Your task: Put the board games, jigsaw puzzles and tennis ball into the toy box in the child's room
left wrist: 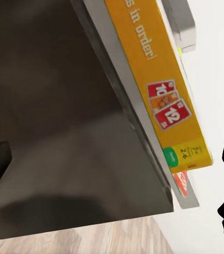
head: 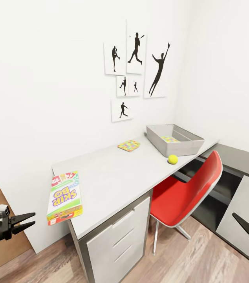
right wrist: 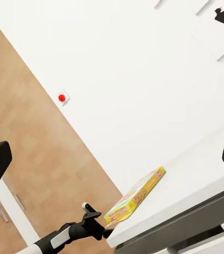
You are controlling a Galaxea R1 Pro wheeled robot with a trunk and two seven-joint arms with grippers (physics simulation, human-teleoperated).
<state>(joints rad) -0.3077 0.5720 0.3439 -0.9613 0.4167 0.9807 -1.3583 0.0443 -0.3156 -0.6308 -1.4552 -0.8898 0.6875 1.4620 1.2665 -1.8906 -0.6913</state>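
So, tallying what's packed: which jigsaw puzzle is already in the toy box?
The jigsaw puzzle lying inside the grey toy box; the other puzzle lies on the table, left of it.

SKIP-BO box (head: pixel 64 197) overhanging table (head: pixel 112 177) corner

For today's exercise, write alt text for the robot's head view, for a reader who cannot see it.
A SKIP-BO game box overhangs the near corner of a grey desk, with the open left gripper just short of it. Farther along sit a puzzle square, a tennis ball and a grey bin holding another puzzle.
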